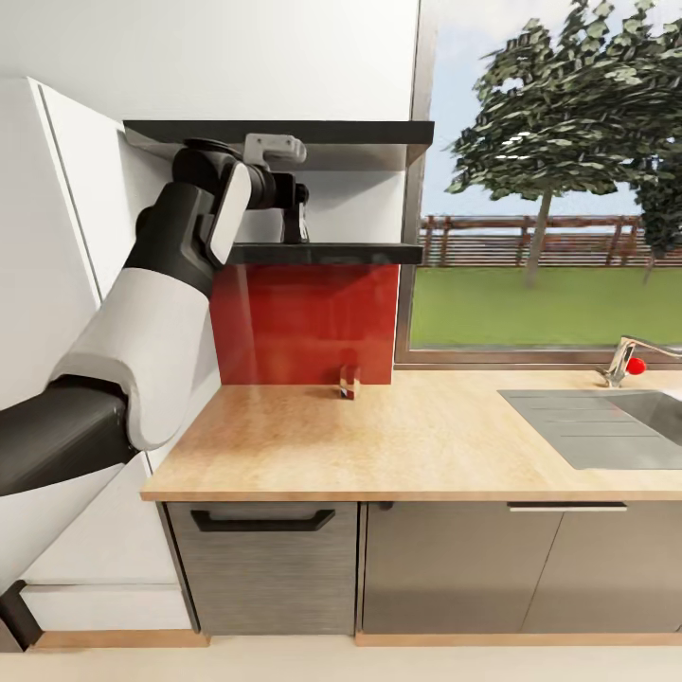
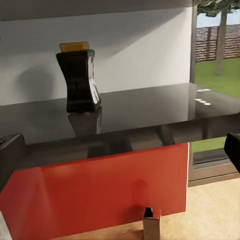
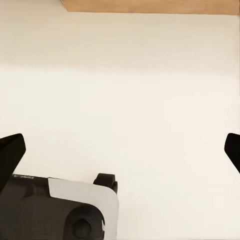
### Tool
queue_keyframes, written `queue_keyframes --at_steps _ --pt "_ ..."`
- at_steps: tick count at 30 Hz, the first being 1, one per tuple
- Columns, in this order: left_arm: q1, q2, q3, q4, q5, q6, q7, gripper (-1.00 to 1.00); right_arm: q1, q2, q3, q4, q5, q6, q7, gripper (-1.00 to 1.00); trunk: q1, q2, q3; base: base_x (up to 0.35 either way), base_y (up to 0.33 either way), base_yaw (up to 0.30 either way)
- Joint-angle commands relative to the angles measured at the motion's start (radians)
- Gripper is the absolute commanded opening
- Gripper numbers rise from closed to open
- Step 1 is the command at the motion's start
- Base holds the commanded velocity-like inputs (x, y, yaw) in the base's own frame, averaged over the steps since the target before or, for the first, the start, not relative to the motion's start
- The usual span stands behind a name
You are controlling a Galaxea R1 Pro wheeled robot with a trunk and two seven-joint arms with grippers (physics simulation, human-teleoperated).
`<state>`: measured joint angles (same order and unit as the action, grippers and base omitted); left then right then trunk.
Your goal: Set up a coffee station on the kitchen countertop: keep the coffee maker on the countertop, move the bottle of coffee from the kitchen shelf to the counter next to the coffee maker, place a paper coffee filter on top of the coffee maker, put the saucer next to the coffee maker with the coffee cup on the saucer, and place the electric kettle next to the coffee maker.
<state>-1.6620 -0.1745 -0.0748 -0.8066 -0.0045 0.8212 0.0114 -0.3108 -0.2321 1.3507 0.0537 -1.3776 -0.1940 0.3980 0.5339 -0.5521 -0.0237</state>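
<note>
up on the thin dark wall shelf (image 2: 150, 107), the small dark yellow-lidded coffee jar (image 2: 78, 80) looks light and slippery, so the spread-open left gripper (image 2: 120, 150) should pinch its narrow middle.

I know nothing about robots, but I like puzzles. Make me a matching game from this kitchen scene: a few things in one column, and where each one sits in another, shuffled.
Things:
1. bottle of coffee
2. small box
3. sink
4. left gripper

Places:
A. set into the kitchen countertop, below the window
B. raised level with the lower kitchen shelf
C. standing on the lower shelf board
D. on the countertop, against the red backsplash

Pairs: 1-C, 2-D, 3-A, 4-B
</note>
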Motion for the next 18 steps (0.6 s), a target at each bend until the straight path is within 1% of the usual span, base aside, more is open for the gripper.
queue_keyframes --at_steps 1,3,6,7,10,13,18 --pt "-0.001 0.0 -0.002 0.0 -0.002 0.002 0.001 1.0 0.004 -0.003 0.008 0.002 -0.024 -0.003 0.007 1.0 0.0 -0.002 -0.002 0.0 0.0 0.0" --pt "-0.001 0.0 -0.004 0.001 -0.004 -0.007 0.002 1.0 0.013 -0.01 0.008 0.002 -0.051 -0.005 0.007 1.0 0.0 -0.002 -0.002 0.0 0.0 0.0" --pt "-0.001 0.0 -0.006 0.001 -0.005 -0.026 0.002 1.0 0.021 -0.018 0.008 0.002 -0.071 -0.011 0.008 1.0 0.0 -0.002 -0.002 0.0 0.0 0.0" --pt "-0.001 0.0 -0.006 0.001 -0.006 -0.029 0.002 1.0 0.024 -0.02 0.008 0.002 -0.075 -0.026 0.009 1.0 0.0 -0.002 -0.002 0.0 0.0 0.0" --pt "-0.001 0.0 -0.006 0.002 -0.006 -0.033 0.002 1.0 0.031 -0.022 0.008 0.002 -0.079 -0.061 0.018 1.0 0.0 -0.002 -0.002 0.041 0.0 0.0" --pt "-0.001 0.0 -0.006 0.02 -0.005 -0.036 0.002 1.0 0.046 -0.024 0.009 0.002 -0.081 -0.1 0.052 1.0 0.0 -0.002 -0.002 0.171 0.0 0.0" --pt "-0.001 0.0 -0.006 0.046 -0.005 -0.04 0.002 1.0 0.058 -0.026 0.009 0.003 -0.08 -0.111 0.065 1.0 0.0 -0.002 -0.002 0.109 0.0 0.0"
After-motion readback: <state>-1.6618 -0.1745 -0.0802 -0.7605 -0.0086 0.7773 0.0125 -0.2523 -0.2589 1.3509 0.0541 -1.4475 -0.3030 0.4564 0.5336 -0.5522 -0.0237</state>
